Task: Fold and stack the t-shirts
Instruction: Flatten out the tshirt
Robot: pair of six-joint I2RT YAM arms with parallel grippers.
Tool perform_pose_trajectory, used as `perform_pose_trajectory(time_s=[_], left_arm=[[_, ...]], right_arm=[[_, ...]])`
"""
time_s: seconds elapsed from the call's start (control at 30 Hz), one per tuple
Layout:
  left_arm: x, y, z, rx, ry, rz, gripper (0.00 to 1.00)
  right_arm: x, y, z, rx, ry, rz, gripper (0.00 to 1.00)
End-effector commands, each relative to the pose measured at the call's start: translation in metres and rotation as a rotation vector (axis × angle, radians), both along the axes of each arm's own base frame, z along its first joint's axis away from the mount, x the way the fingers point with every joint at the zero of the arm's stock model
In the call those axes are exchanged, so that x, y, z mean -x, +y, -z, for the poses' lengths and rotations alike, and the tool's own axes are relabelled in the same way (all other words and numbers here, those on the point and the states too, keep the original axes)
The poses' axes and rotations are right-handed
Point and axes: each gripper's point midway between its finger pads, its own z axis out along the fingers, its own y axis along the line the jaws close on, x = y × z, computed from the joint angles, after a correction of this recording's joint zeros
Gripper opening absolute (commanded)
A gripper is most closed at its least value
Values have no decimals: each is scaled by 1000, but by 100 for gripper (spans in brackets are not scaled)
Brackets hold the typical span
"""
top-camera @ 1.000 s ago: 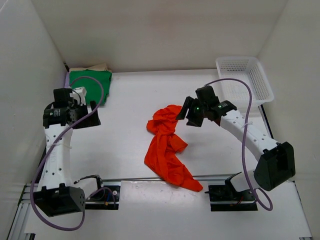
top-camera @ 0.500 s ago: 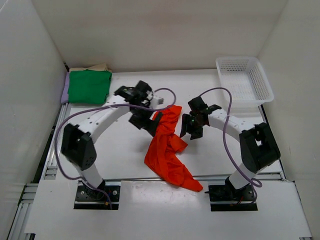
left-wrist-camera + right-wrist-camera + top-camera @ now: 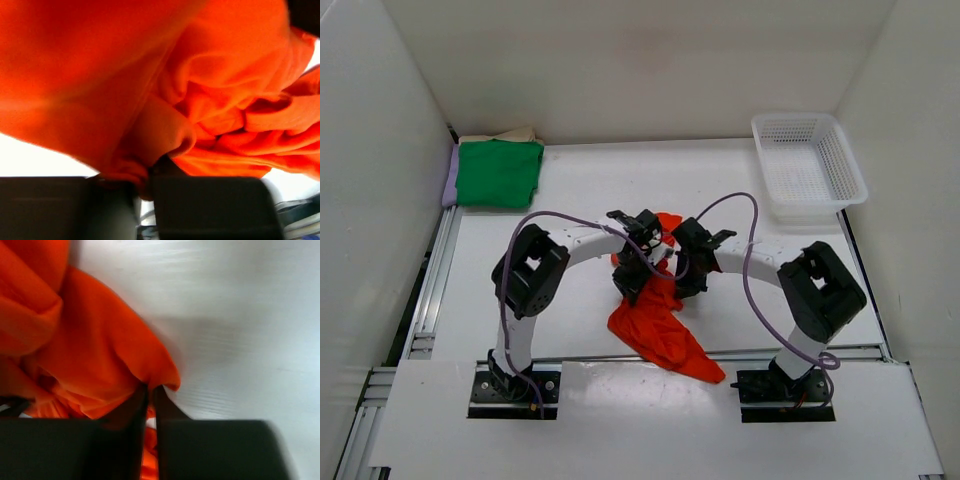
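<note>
On the tabletop (image 3: 570, 200), your orange shirt (image 3: 660, 325) lies crumpled in the middle, toward the near edge, and the green shirt (image 3: 500, 172) tops the folded stack in the far left corner. A second ago your left arm was by that stack, both jaws wide. Now the left gripper (image 3: 633, 272) and right gripper (image 3: 687, 272) have met at the orange shirt's middle, each pinched on a fold of cloth, so you likely hold enough to lift and spread it.
</note>
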Motion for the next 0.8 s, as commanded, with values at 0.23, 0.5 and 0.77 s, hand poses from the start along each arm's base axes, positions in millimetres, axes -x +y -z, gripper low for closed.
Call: perform_pose_trajectory(time_s=[0.23,0.5,0.77], left_arm=[[-68,72,-104,139,-247,-265,11],[-176,191,-156,-123,-637,-601,79],[-171,219,-162,-113,-544,-672,92]], right_arm=[[-7,-61,-18,18,-122,290,0],[0,-52,-52,-86,-185,231,0],[-2,-33,-82,-203,-196,205,0]])
